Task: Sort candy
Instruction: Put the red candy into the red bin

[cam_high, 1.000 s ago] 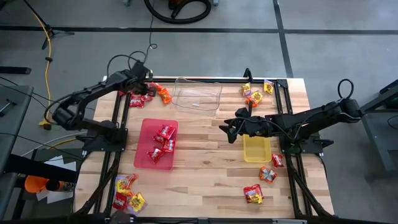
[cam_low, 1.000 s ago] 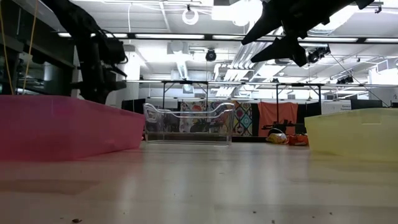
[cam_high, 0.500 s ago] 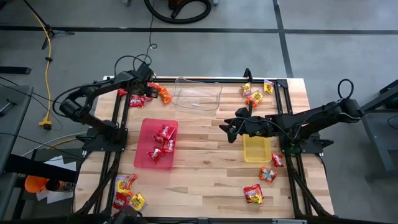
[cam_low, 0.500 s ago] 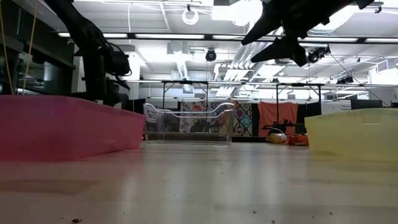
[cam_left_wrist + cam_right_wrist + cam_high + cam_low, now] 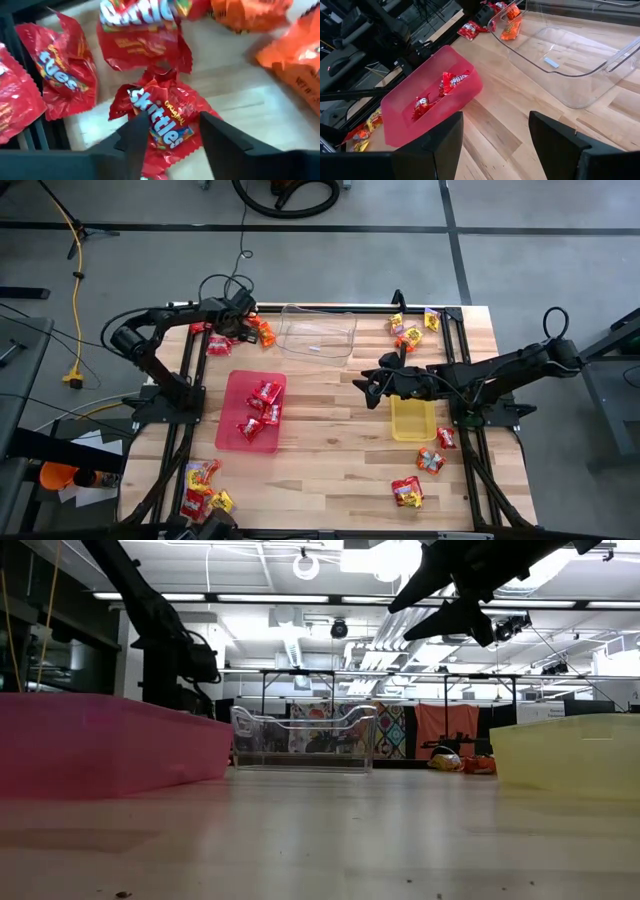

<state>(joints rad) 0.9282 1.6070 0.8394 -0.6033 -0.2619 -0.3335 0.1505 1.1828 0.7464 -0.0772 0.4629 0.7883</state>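
Between our left gripper's (image 5: 167, 131) parted fingers lies a red Skittles packet (image 5: 162, 120) on the wood, not clasped. Around it we see more red packets (image 5: 65, 70) and orange packets (image 5: 295, 50), at the table's far left corner beside the clear tray (image 5: 318, 333). Our right gripper (image 5: 362, 387) hangs open over mid-table, next to the yellow tray (image 5: 413, 420). Four red candies (image 5: 262, 406) sit in the red tray (image 5: 235, 395); other candy piles (image 5: 412, 328) lie near the remaining corners.
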